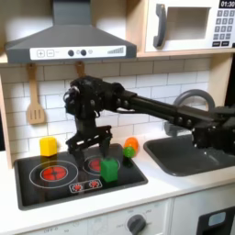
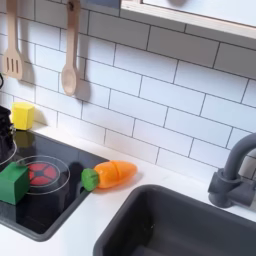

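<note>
In the first exterior view my gripper (image 1: pixel 90 151) hangs from the black arm over the black stovetop (image 1: pixel 37 190). It is open, with nothing between its spread fingers. A green cube (image 1: pixel 109 169) (image 2: pixel 12 183) sits in front of the right burner, just below and to the right of the gripper and apart from it. An orange carrot with a green end (image 1: pixel 130 145) (image 2: pixel 110 174) lies on the counter between stove and sink. A yellow block (image 1: pixel 48 146) (image 2: pixel 22 114) stands by the tiled wall behind the stove's left side.
The dark sink (image 1: pixel 188 158) (image 2: pixel 190 225) with a grey faucet (image 1: pixel 188 99) (image 2: pixel 235 175) takes up the right side in both exterior views. Wooden utensils (image 1: pixel 35 106) (image 2: pixel 69 55) hang on the wall. A range hood (image 1: pixel 69 41) and microwave (image 1: pixel 188 25) sit overhead.
</note>
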You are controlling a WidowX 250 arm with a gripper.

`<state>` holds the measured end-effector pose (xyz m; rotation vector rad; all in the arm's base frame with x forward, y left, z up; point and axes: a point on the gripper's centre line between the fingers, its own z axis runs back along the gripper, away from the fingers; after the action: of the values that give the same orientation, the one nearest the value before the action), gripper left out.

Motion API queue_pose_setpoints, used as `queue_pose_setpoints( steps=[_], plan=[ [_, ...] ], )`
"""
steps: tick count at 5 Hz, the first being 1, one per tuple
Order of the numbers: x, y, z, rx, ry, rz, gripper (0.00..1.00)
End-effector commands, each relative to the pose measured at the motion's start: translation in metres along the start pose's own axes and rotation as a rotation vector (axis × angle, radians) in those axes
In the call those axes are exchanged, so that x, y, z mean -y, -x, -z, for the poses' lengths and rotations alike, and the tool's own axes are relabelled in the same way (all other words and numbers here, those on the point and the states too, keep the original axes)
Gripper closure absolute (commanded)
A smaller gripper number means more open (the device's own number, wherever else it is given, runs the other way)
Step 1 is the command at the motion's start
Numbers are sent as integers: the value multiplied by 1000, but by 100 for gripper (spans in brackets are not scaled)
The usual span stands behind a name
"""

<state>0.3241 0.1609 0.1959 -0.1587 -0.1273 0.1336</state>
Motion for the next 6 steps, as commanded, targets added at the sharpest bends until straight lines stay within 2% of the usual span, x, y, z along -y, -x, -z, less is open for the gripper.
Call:
queue_pose_setpoints(
  steps=[1, 3, 5, 6],
  plan=[
    [7, 20, 0, -24, 16, 32, 0],
    [17, 35, 1, -27, 21, 68, 0],
    [18, 39, 9, 11, -30, 67, 0],
    [19, 40, 8, 18, -29, 51, 0]
  ],
)
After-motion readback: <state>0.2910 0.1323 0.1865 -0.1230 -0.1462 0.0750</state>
